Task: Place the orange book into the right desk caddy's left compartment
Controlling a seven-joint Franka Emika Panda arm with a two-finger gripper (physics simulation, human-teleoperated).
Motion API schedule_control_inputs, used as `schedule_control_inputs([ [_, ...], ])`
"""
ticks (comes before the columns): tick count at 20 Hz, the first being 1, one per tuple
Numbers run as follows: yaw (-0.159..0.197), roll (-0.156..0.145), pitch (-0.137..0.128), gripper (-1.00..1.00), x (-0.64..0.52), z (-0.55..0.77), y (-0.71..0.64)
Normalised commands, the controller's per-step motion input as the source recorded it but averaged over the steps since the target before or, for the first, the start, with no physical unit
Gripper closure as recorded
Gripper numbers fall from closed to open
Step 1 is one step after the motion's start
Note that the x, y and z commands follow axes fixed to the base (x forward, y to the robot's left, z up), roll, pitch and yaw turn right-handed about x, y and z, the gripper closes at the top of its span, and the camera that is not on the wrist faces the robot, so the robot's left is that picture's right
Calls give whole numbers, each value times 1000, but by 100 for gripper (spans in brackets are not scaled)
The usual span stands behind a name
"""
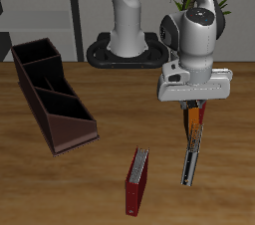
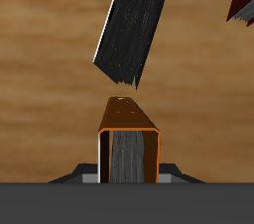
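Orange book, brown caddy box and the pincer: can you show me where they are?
orange book (image 2: 129,141): wrist view, on its grey page edge.
right desk caddy (image 1: 70,127): exterior view, on its near outer wall.
pincer (image 1: 194,110): exterior view, between its fingertips, gripping the book.

Pretty evenly lit overall, nothing blown out and no glare spotted anywhere. In the exterior view the wooden table (image 1: 100,184) is rendered bright and warm, with only soft, faint shadows seen beside the right desk caddy (image 1: 53,94) and the dark red book (image 1: 136,181). Resolution is low, so edges look blocky. The wrist view is sharp enough, though the table's grain gets smeared. No edge distortion noticed.
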Motion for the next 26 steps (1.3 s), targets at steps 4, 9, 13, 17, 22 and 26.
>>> schedule_control_inputs([
  [4,40,-37,-65,100,-30,334,-399],
  [9,80,-4,-45,100,-164,225,-314],
  [13,90,-13,-36,100,-105,169,-277],
  [17,60,-37,-1,100,-187,243,-446],
  [22,36,-37,-49,100,-335,402,-370],
  [26,8,25,-17,100,-312,360,-202],
])
